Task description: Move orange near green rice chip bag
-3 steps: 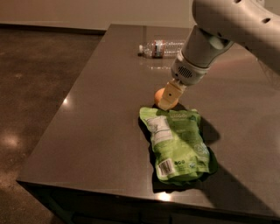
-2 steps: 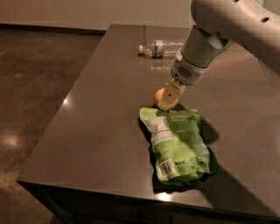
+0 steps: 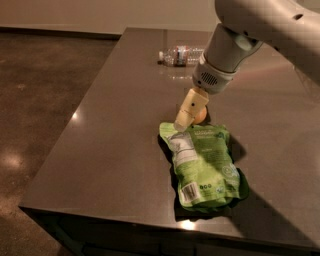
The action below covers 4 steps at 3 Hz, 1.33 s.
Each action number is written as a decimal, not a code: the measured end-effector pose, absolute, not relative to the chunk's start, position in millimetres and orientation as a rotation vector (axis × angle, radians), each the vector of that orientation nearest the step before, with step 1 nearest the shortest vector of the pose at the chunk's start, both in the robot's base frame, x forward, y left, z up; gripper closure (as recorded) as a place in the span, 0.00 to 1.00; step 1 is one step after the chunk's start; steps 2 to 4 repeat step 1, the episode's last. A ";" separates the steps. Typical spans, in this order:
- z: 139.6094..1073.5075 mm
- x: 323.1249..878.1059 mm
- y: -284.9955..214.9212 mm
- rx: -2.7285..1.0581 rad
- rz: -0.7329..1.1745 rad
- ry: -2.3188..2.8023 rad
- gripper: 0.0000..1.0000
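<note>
Orange basically parked next to the bag

Green rice chip bag [image 3: 202, 162] lies flat up front on the surface [image 3: 110, 150]. The orange [image 3: 201, 116] sits just beside its far edge with the end effector [image 3: 186, 120] on it, open and not gripping. I'd lift straight up so it doesn't roll toward the water bottle [image 3: 180, 55].

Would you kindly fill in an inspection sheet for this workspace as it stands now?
Surface: dark glossy table, with light glints on it.
Job's things: orange sits just beyond the top edge of the green rice chip bag, which lies flat; the orange is partly hidden by the gripper.
Clutter: clear water bottle on its side at the far end.
Grippers: gripper is low at the orange, by the bag's top left corner.
Cables: nothing seen.
Surroundings: dark polished floor, pale wall.
</note>
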State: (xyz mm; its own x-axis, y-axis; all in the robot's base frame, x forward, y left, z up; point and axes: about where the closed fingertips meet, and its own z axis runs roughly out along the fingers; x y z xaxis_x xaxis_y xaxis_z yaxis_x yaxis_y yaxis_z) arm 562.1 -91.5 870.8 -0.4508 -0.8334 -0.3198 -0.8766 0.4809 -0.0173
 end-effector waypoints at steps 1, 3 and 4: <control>871.2 562.2 -91.4 -1.454 0.217 2.444 0.00; 871.2 562.2 -91.4 -1.454 0.217 2.444 0.00; 871.2 562.2 -91.4 -1.454 0.217 2.444 0.00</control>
